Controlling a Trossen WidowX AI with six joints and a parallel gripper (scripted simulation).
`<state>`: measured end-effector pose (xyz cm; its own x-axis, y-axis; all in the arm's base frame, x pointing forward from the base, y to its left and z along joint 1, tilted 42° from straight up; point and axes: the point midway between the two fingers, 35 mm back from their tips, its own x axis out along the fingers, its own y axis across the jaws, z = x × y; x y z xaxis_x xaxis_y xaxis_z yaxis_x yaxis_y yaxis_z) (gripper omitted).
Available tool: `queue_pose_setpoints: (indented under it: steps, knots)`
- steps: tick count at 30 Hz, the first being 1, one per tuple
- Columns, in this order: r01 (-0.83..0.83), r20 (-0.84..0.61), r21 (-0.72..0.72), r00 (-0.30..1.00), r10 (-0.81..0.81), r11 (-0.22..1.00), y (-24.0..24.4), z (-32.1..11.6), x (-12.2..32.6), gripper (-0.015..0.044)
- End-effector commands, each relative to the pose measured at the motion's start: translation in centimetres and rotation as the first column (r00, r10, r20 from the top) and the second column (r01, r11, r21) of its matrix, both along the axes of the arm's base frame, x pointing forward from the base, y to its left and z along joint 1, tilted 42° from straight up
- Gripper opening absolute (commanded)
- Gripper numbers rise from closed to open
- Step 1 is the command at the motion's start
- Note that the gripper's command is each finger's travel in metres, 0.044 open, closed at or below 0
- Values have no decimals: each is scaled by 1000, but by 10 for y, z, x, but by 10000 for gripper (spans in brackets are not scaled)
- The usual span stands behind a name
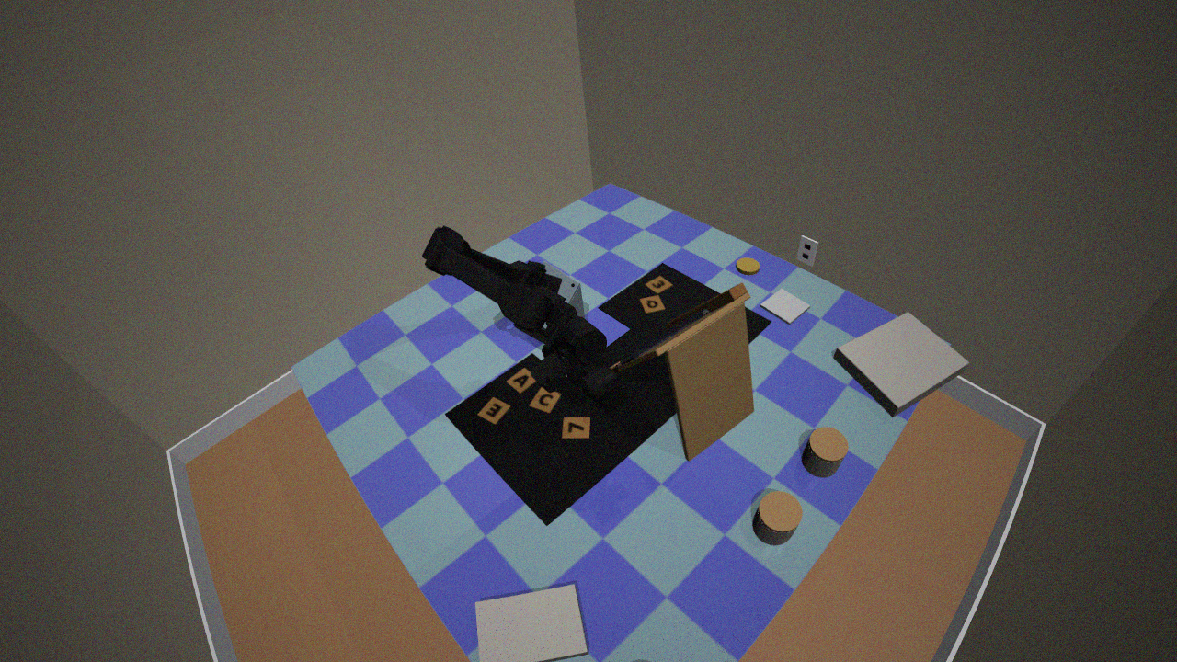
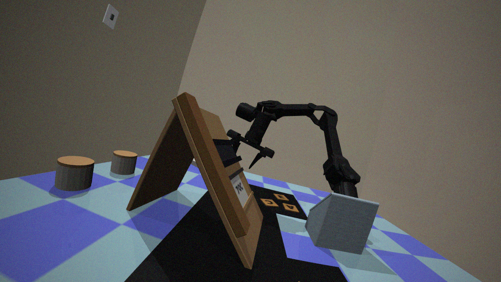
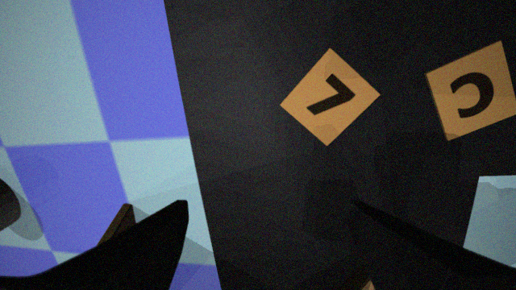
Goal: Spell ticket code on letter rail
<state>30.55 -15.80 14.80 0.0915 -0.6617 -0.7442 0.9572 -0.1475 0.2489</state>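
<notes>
My gripper (image 1: 578, 388) (image 2: 242, 160) (image 3: 268, 210) is open and empty, over the black mat (image 1: 547, 489) (image 3: 238, 64) beside the leaning board (image 1: 712, 386) (image 2: 255, 221). The 7 tile (image 1: 576, 428) (image 3: 330, 97) lies flat beyond the fingertips in the wrist view. The C tile (image 1: 544, 400) (image 2: 269, 202) (image 3: 469, 90), A tile (image 1: 519, 379) (image 2: 290, 207) and E tile (image 1: 494, 409) (image 2: 280, 196) lie nearby. A round-letter tile (image 1: 651, 304), Q or 0, and a 3-like tile (image 1: 658, 284) lie on the mat's far part. The ticket (image 2: 240, 189) reads 7QC. No tile shows in the dark rail (image 2: 226, 154), partly hidden.
Two lidded canisters (image 1: 824, 451) (image 1: 776, 518) (image 2: 74, 173) (image 2: 123, 162) stand behind the board. A thick pale slab (image 1: 901, 359), a thin white square (image 1: 784, 305), a yellow disc (image 1: 747, 266) and a pale slab (image 1: 531, 623) lie on the checkered counter. The grey arm base (image 2: 343, 222) stands beside the mat.
</notes>
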Motion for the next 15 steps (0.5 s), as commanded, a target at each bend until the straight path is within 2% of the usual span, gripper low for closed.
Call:
queue_pose_setpoints:
  steps: [1,3,15]
  knots:
    - [530,239,63,815,-528,846,-50,-38,-38,340]
    - [583,268,74,770,-579,809,-55,-41,-43,340]
    - [585,269,75,768,-581,808,-58,-40,-42,340]
